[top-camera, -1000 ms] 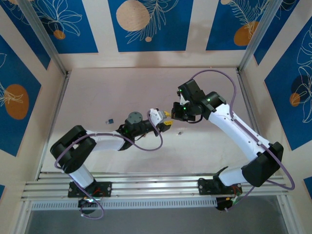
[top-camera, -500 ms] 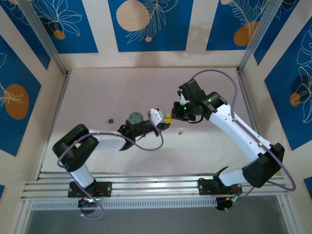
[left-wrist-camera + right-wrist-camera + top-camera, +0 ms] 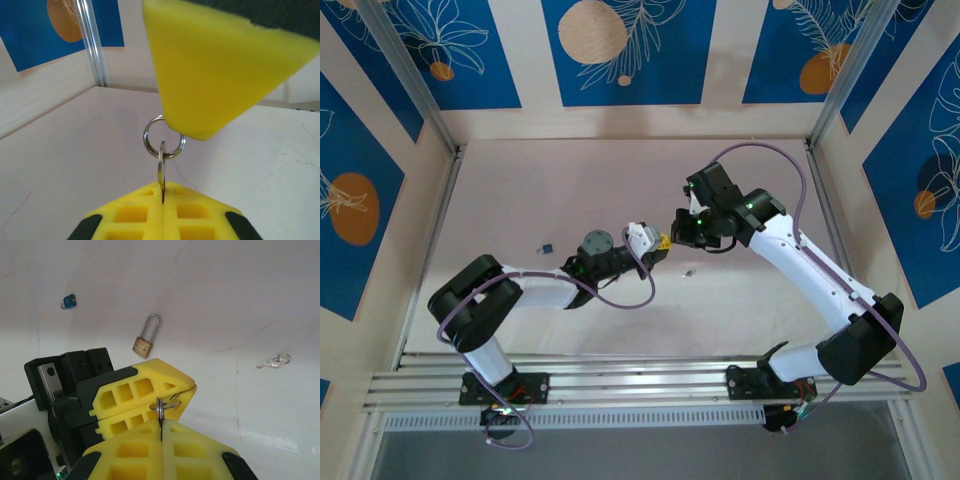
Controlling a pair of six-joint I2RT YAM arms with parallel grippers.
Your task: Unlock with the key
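My left fingers (image 3: 132, 215) are pressed together on the key (image 3: 161, 176). Its blade stands edge-on in the seam between them, and in the left wrist view the key's head rises straight up out of the yellow tips. At the top of the head the key ring (image 3: 145, 138) hangs face-on, and its upper right part is tucked behind the broad yellow tip of my right fingers (image 3: 215, 65).

In the right wrist view my right fingers (image 3: 195, 455) are also clamped tight, with the key ring (image 3: 160, 409) edge-on in their seam. Directly beyond them, tip to tip, are my left fingers (image 3: 140, 390). So both pairs pinch the same key set between them, left on the blade and right on the ring. The set is held up off the worktop (image 3: 225, 300).

From above, the two sets of fingers meet near the middle of the worktop (image 3: 570, 180), my left fingers (image 3: 657, 248) just beside my right fingers (image 3: 681, 229).

The padlock (image 3: 142, 346), with its brass body and long steel shackle, lies flat on the worktop beyond my left fingers, apart from the key and touching neither pair. A second, loose set of keys (image 3: 273, 361) lies well off to the right, and a small blue item (image 3: 69, 301) lies far to the left.
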